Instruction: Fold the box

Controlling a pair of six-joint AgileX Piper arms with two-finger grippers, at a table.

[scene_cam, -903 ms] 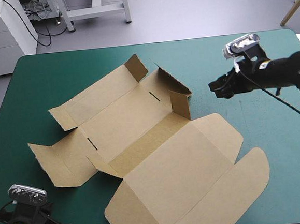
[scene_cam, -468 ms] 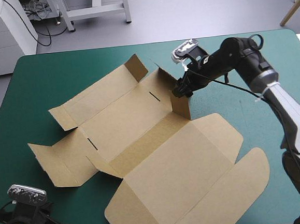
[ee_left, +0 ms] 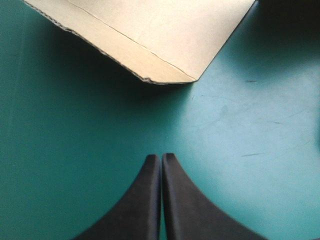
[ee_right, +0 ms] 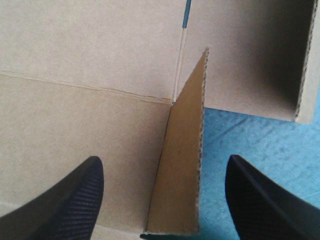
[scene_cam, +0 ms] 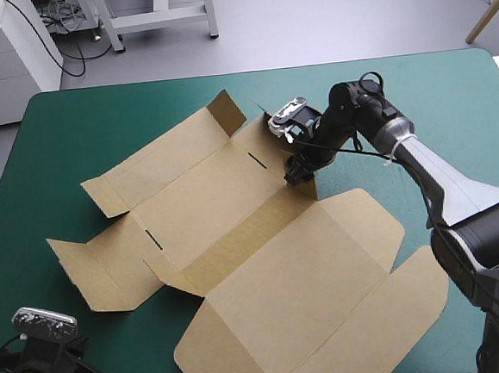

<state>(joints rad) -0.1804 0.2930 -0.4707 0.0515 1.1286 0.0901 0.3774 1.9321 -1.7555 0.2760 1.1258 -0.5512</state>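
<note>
We judged the fold barely begun: the brown box (scene_cam: 226, 214) lay mostly flat across the middle of the desk (scene_cam: 79, 113). Its lid panel and long side panels were down, and only the end wall and small flaps at the right end effector's end stood up. The right end effector (ee_right: 163, 160) was spread wide, its black fingers either side of one upright flap (ee_right: 182, 165), gripping nothing. The left end effector (ee_left: 161, 159) was pressed shut and empty over the teal-green cover (ee_left: 75, 130), with a corner of the box just ahead of it. Left to do, in our view, were raising the other walls, turning in the flaps and tucking them. The cover looked smooth, with faint scuffs beside the left end effector; beyond the desk's far edge we saw grey floor (scene_cam: 323, 16) and a white cabinet (scene_cam: 6, 59)
</note>
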